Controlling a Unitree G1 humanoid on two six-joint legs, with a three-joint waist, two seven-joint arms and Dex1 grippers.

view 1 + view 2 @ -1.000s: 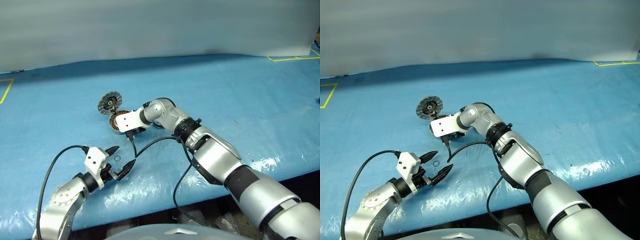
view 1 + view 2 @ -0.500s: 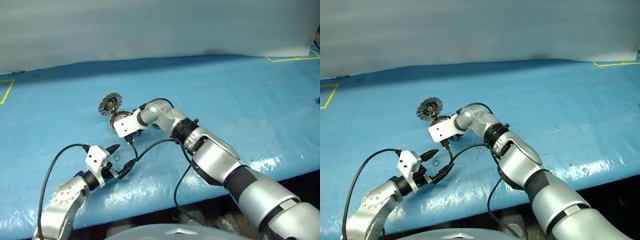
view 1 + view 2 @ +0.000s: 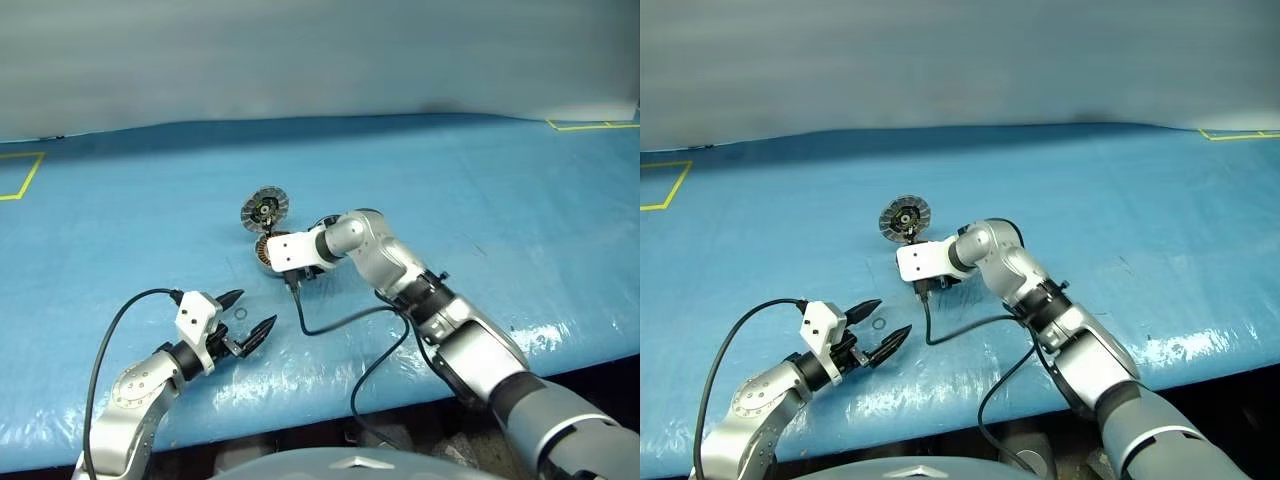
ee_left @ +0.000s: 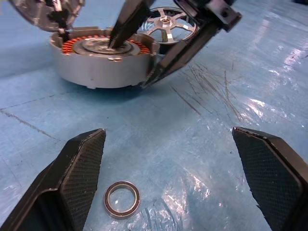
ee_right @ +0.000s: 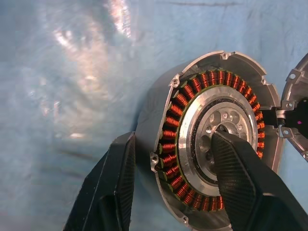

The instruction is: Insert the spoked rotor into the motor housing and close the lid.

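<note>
Looking down from the head views, the motor housing [image 3: 268,252] sits mid-desk [image 3: 500,190] with its lid [image 3: 264,209] standing open behind it, and the right end effector [image 3: 925,285] is down at the housing while the left end effector [image 3: 246,315] hovers nearer the front edge, fingers spread wide with nothing between them. In the left wrist view, a small ring [image 4: 122,199] lies on the blue cover between the spread left fingers [image 4: 77,173], and the spoked rotor [image 4: 166,28] rests just behind the housing, not yet inserted. In the right wrist view, the right fingers straddle the housing wall, one finger [image 5: 238,178] over the silver centre and the other outside the casing, seemingly gripping the rim. The risk from here is that a pull on that wall drags or tips the housing, knocking the rotor away or swinging the lid shut before the rotor goes in; the finger inside could also scrape the copper windings [image 5: 179,103]
</note>
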